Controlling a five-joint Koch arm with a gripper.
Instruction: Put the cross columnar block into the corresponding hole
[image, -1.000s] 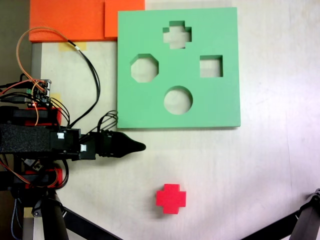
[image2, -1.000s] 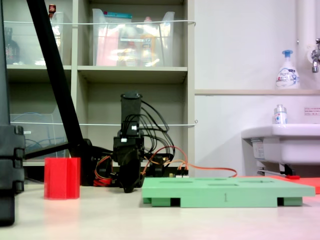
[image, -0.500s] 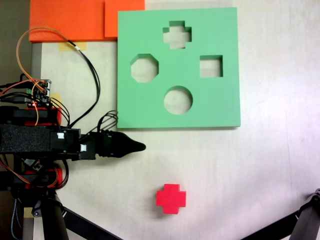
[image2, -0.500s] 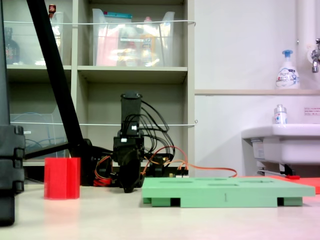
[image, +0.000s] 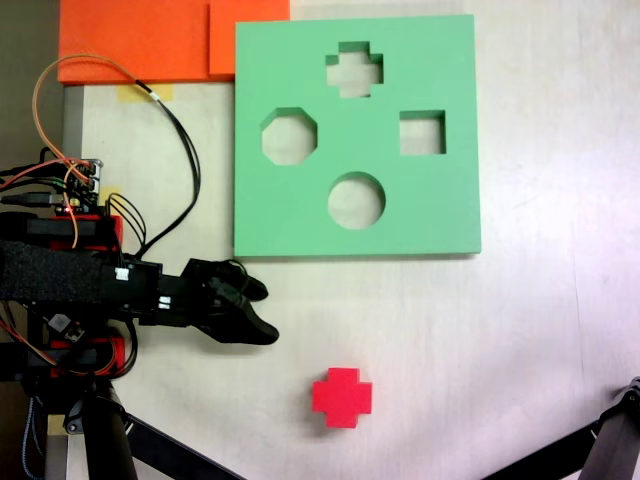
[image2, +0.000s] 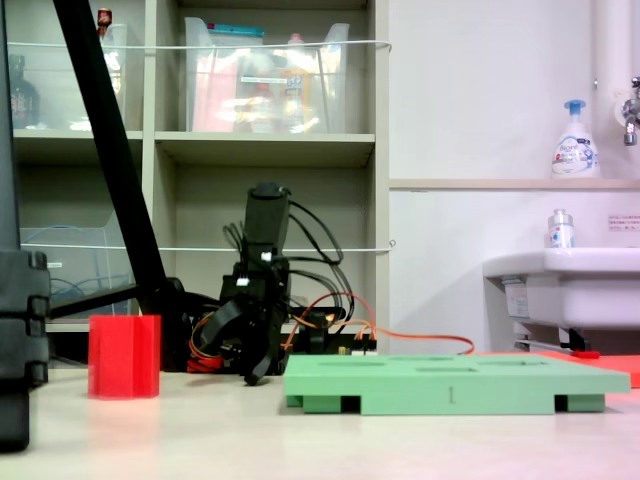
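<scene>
Seen from above, the arm's gripper (image: 262, 311) sits at the left of the pale table (image: 540, 330), its two black jaws spread apart in a V and holding nothing. At about four o'clock from the jaws, well apart from them, the red cross columnar block (image: 341, 397) stands alone on the table. At about one o'clock from the gripper lies the green foam board (image: 440, 210), its plus-shaped corresponding hole (image: 354, 69) near the far edge. In the low side view, the block (image2: 124, 356) stands upright left of the gripper (image2: 240, 362).
</scene>
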